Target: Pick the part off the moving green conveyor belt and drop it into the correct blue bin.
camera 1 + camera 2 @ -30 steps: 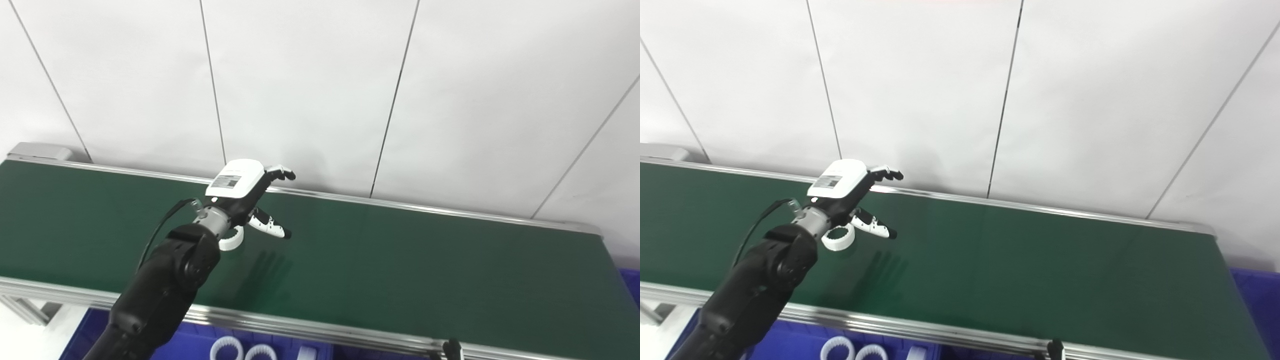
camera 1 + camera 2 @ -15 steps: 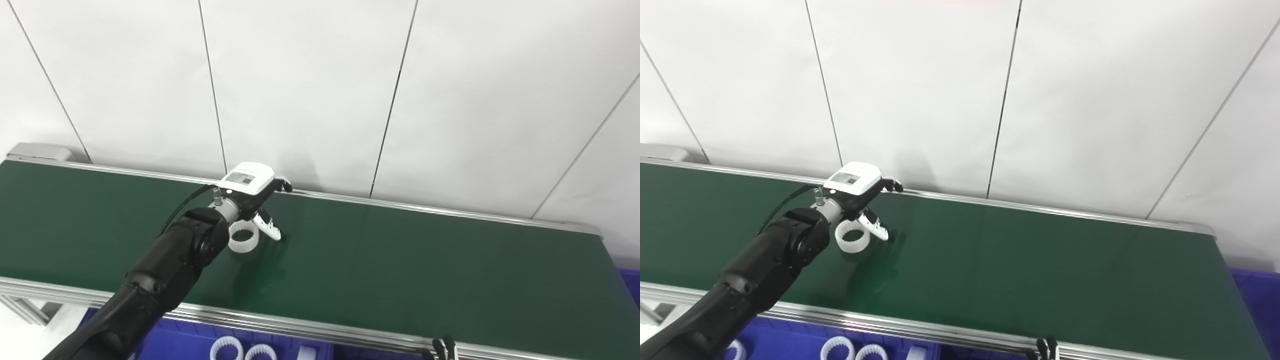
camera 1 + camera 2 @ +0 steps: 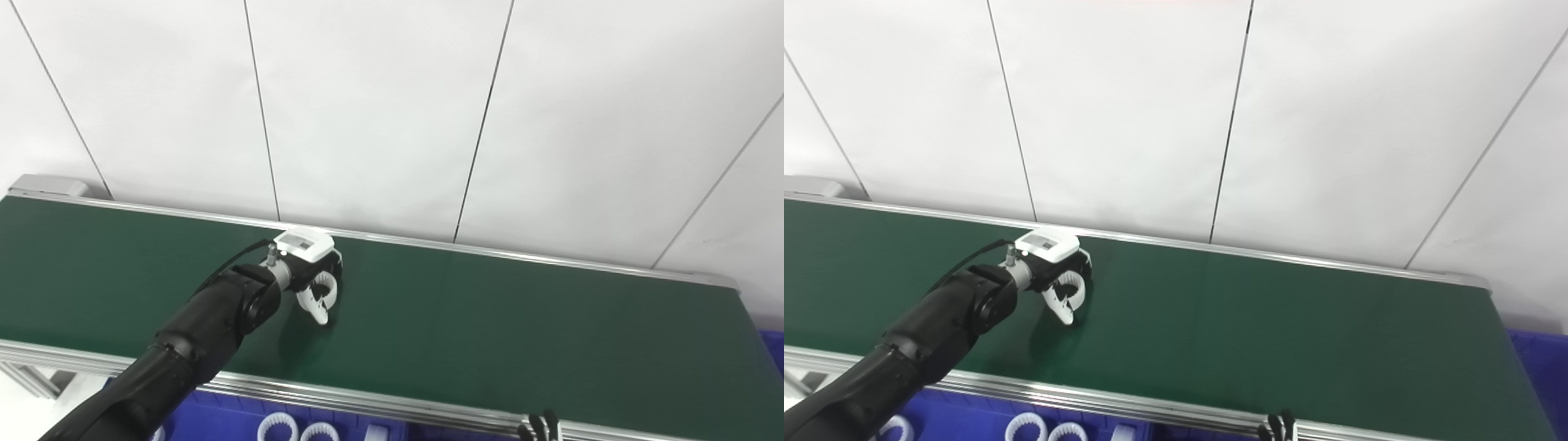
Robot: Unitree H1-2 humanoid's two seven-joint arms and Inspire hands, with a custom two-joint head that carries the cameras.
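Observation:
The white toothed ring [image 3: 324,289] lies on the green conveyor belt [image 3: 490,318], left of the middle. It also shows in the right eye view [image 3: 1072,290]. My left hand [image 3: 308,264] is down on the belt over the ring, its dark fingers curled around the far side and its white-tipped thumb still part open at the near side. The ring looks tilted between them. Only the fingertips of my right hand [image 3: 539,425] show at the bottom edge, below the belt's near rail, so its state is unclear.
A blue bin [image 3: 233,419] sits below the near rail and holds white toothed rings [image 3: 278,427]. Another blue bin's corner [image 3: 774,349] shows at the right end of the belt. A white panelled wall stands right behind the belt.
My left hand has dropped from above the belt onto the ring and its fingers and thumb are now around it. The ring has travelled to the right with the belt.

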